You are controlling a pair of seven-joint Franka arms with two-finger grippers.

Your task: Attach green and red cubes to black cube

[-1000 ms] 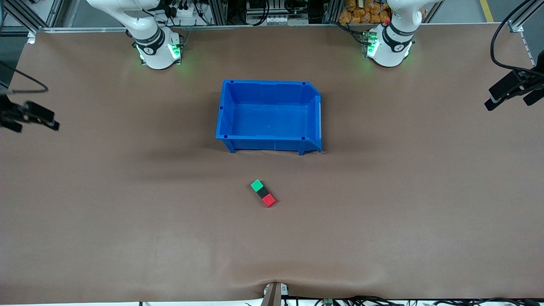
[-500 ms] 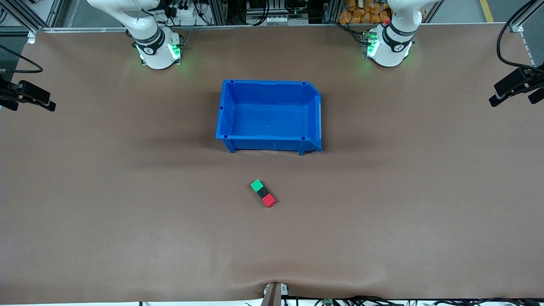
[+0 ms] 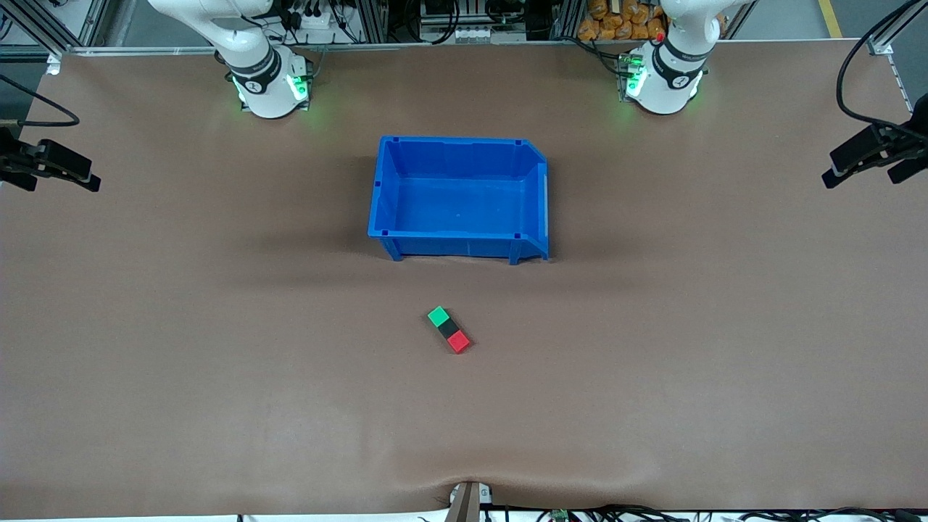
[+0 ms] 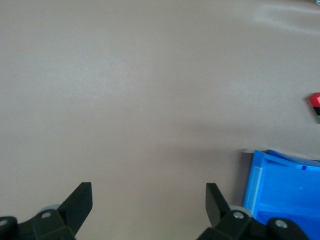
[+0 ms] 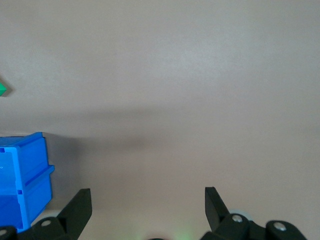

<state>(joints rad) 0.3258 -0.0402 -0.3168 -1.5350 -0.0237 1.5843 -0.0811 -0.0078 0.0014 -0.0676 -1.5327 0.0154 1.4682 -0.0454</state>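
the left gripper (image 3: 863, 159) sits half cut off at the left arm's edge of the front view, the right gripper (image 3: 54, 170) the same at the right arm's end. in the left wrist view only parts of the red, black and green cubes show at the frame edge; in the right wrist view just a corner of the green cube (image 5: 2, 89). out on the brown table (image 3: 217, 362), green cube (image 3: 438, 316), black cube (image 3: 448, 329) and red cube (image 3: 458, 341) lie touching in one short row, black between, nearer the front camera than the blue bin (image 3: 460, 145). the row runs diagonally, green end toward the bin, red end nearest the camera. both grippers hover well apart from it, fingers spread wide, holding nothing.
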